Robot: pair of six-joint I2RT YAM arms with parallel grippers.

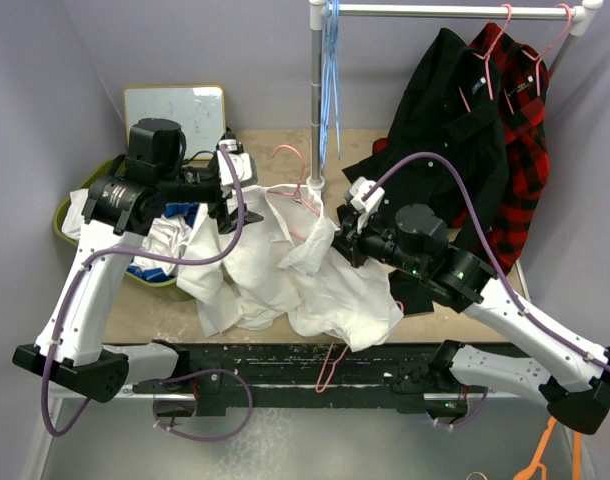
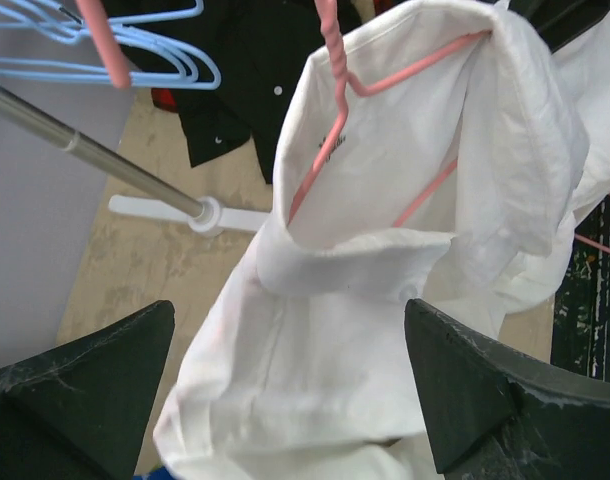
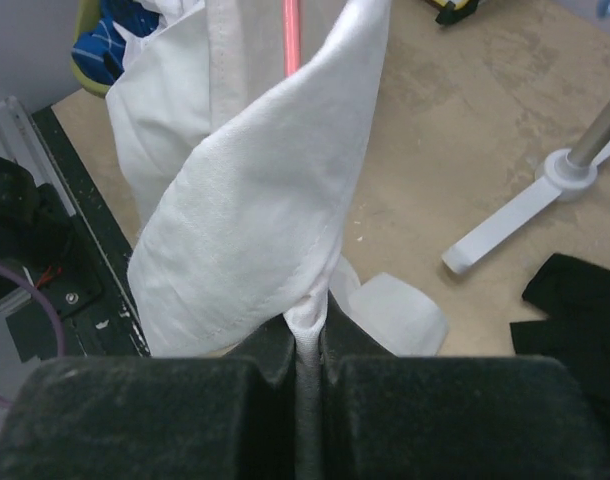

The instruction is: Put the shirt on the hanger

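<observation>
The white shirt [image 1: 325, 290] hangs bunched between the arms and drapes onto the table. The pink hanger [image 1: 303, 172] is inside its collar, with the hook sticking up. In the left wrist view the hanger [image 2: 332, 45] runs down into the open collar of the shirt [image 2: 385, 200]. My left gripper [image 1: 235, 195] is open, and its jaws [image 2: 290, 390] stand wide on either side of the shirt's back below the collar. My right gripper [image 1: 337, 235] is shut on a fold of the shirt [image 3: 255, 220], pinched at the jaws [image 3: 307, 340]. The pink rod [image 3: 292, 35] shows behind it.
A clothes rack pole [image 1: 318, 100] stands at the back with blue hangers [image 1: 330, 60], a black shirt [image 1: 450, 110] and a plaid shirt [image 1: 525, 130]. A green basket [image 1: 75, 215] of clothes sits at the left. A thin pink wire [image 1: 330, 370] pokes out at the table's front edge.
</observation>
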